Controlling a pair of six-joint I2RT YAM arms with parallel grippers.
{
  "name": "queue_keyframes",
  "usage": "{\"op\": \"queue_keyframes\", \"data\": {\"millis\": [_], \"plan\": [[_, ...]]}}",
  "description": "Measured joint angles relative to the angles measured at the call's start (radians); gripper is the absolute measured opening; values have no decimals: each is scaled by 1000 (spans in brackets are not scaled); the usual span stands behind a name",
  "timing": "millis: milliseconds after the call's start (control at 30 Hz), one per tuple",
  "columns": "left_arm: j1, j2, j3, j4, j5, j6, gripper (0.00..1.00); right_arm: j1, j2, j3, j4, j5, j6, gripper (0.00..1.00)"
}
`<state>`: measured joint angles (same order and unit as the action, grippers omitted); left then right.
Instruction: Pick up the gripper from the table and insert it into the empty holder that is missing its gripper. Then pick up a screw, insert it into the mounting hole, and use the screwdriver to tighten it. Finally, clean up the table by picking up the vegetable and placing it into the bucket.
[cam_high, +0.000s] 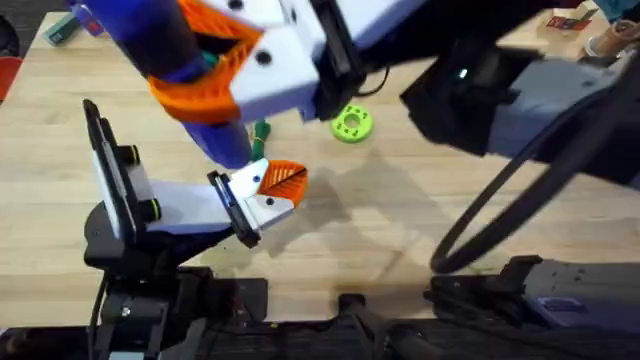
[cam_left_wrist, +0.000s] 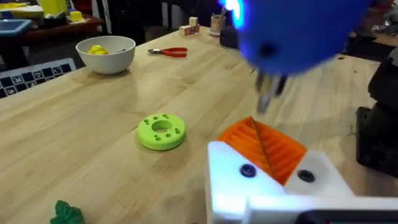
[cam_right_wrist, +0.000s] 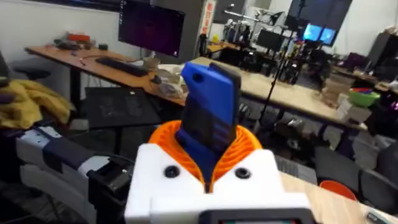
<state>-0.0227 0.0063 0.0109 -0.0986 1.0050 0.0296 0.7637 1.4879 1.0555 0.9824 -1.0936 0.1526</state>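
Your right gripper, fingers clamped on the blue screwdriver, hangs over the left gripper, whose orange pads are pressed together, near the green disc.

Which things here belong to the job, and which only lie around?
For the job:
- screwdriver
- right gripper
- left gripper
- vegetable

Lying around:
- green disc
- white bowl
- pliers
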Motion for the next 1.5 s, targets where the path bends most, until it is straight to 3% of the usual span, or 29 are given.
{"op": "queue_keyframes", "data": {"millis": [200, 333, 433, 633, 833, 1000, 1133, 1500], "plan": [[0, 0, 0, 0, 0, 0, 16, -34, 0, 142, -225, -24, 4, 24], [0, 0, 0, 0, 0, 0, 16, -90, 0, 248, -506, -23, -13, 24], [0, 0, 0, 0, 0, 0, 16, -148, 0, 346, -817, 28, -70, 24], [0, 0, 0, 0, 0, 0, 16, -219, -5, 514, -1456, 369, -321, 24], [0, 0, 0, 0, 0, 0, 16, -221, -32, 585, -1792, 762, -620, 24], [0, 0, 0, 0, 0, 0, 16, -231, -31, 592, -2002, 1061, -821, 24], [0, 0, 0, 0, 0, 0, 16, -260, 11, 592, -2105, 1226, -950, 24], [0, 0, 0, 0, 0, 0, 16, -415, 217, 550, -2078, 1347, -1186, 24]]}}
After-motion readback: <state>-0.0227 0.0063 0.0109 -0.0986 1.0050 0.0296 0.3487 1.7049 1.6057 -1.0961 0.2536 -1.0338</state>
